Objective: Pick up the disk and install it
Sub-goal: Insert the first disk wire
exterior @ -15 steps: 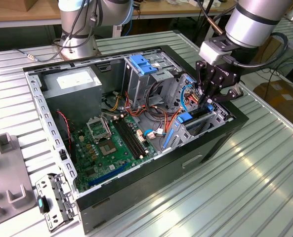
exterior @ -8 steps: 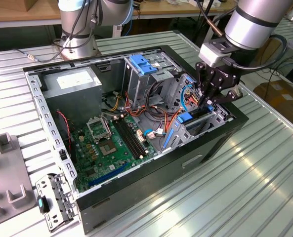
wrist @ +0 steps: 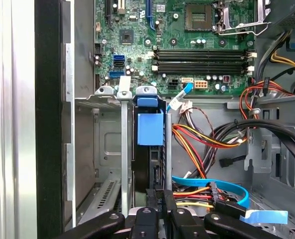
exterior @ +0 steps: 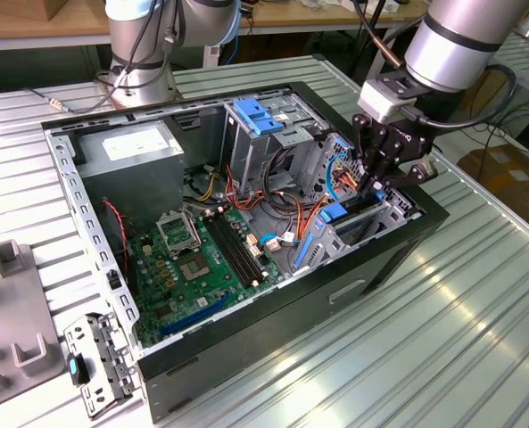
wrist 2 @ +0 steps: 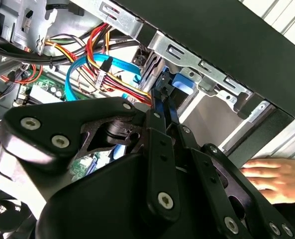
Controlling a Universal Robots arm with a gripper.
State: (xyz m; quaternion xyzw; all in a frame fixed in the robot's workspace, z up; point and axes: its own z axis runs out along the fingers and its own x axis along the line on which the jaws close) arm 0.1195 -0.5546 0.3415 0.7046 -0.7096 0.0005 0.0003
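Observation:
The disk stands on edge in a slot of the metal drive cage (wrist: 123,149) at the front corner of the open computer case (exterior: 273,312). In the first wrist view I see the disk (wrist: 148,164) edge-on, dark, with its blue side rail (wrist: 150,127) facing the camera. Its blue rail (wrist 2: 183,83) also shows in the second wrist view, between the cage plates. My gripper (exterior: 374,187) reaches down into that cage. Its black fingers (wrist: 157,199) sit close together on the disk's near end, and the gripper (wrist 2: 162,97) looks shut on it.
Bundles of red, yellow and orange wires (wrist: 202,139) and a blue flat cable (wrist: 212,184) lie right beside the cage. The motherboard (exterior: 202,259) and grey power supply (exterior: 130,147) fill the case. A person's hand (wrist 2: 271,179) rests outside the case wall. A metal bracket (exterior: 99,361) lies on the table.

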